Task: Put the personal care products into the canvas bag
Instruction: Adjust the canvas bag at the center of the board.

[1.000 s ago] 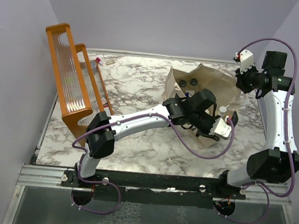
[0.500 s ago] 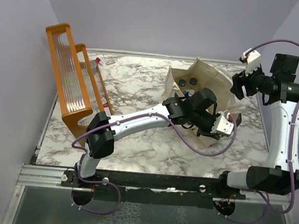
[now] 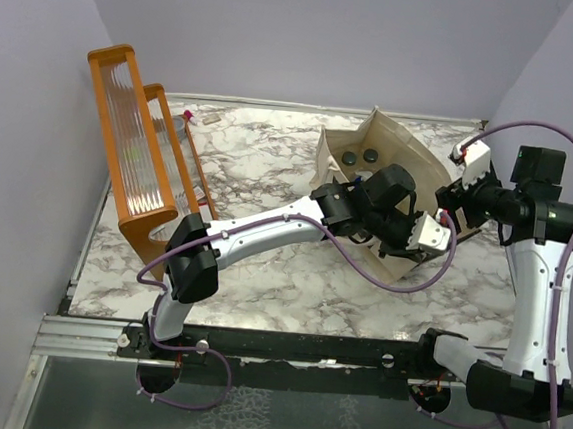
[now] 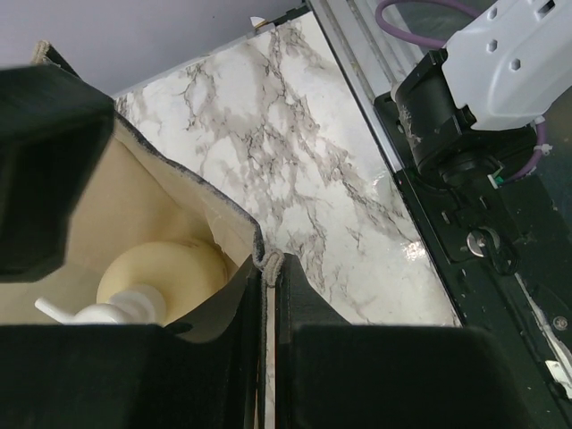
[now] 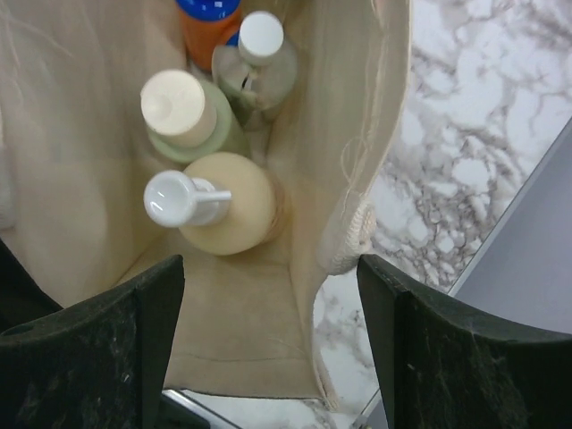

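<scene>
Right wrist view says it all: the canvas bag (image 5: 80, 134) is stood open at the far right of the tabletop (image 3: 271, 163), its rim clamped in the left hand (image 4: 270, 304) (presumably so the mouth is kept wide). The right hand (image 5: 268, 349) is hung above it, fingers apart, nothing held. The beige pump bottle (image 5: 223, 204) and three other bottles (image 5: 183, 112) are seen inside, and two black caps (image 3: 351, 158) are glimpsed at the far end, so the packing is judged done.

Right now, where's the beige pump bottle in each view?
Top external: pump bottle not visible.
Left wrist: pump bottle lower left, inside the canvas bag.
Right wrist: pump bottle centre-left, beside the cream-capped bottle.
Shared landmark: the canvas bag, in all three.
</scene>
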You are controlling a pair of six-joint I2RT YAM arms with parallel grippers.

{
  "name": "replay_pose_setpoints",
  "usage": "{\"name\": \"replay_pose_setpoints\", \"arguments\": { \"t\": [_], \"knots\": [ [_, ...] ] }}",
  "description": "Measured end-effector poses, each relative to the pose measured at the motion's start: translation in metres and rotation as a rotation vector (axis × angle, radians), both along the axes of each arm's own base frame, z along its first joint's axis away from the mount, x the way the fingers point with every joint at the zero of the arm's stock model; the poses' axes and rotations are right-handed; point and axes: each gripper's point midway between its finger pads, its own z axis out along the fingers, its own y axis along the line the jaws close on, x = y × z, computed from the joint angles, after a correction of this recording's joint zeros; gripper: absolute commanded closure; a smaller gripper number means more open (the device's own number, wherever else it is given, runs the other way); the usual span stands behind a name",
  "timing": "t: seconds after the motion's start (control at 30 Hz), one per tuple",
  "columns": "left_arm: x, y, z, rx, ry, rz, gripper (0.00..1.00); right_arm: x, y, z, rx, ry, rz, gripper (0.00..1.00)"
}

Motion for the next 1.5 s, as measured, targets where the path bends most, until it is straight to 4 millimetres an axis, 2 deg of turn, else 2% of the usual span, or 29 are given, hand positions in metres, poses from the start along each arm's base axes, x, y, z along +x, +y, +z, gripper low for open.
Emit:
{"name": "replay_pose_setpoints", "arguments": {
  "t": [0.1,0.23,0.37,0.47,0.73,0.83,0.93,1.07,1.2,1.5],
  "knots": [
    [0.0,0.0,0.0,0.0,0.002,0.002,1.0,-0.003,-0.004,-0.021,-0.014,0.061,-0.008,0.24],
    [0.0,0.0,0.0,0.0,0.004,0.003,1.0,0.0,-0.012,-0.032,-0.044,0.093,-0.041,0.3],
    [0.0,0.0,0.0,0.0,0.003,0.003,1.0,0.004,-0.02,-0.034,-0.075,0.092,-0.072,0.48],
    [0.0,0.0,0.0,0.002,0.004,0.002,1.0,0.008,-0.024,-0.034,-0.086,0.086,-0.087,0.55],
    [0.0,0.001,-0.001,0.004,0.005,0.001,1.0,0.015,-0.028,-0.031,-0.093,0.071,-0.111,0.36],
    [0.0,0.001,-0.001,0.004,0.005,0.001,1.0,0.019,-0.023,-0.01,-0.071,0.015,-0.094,0.33],
    [0.0,0.001,-0.001,0.005,0.003,-0.001,1.0,0.023,-0.009,0.018,-0.018,-0.063,-0.039,0.34],
    [-0.002,0.002,-0.002,0.006,-0.002,-0.017,1.0,0.02,0.013,0.035,0.065,-0.105,0.05,0.38],
    [-0.004,0.003,-0.004,0.008,-0.008,-0.036,1.0,0.022,0.028,0.03,0.133,-0.079,0.12,0.39],
    [-0.01,0.008,-0.008,0.016,-0.018,-0.093,1.0,0.024,0.049,-0.01,0.185,0.037,0.229,0.36]
  ]
}}
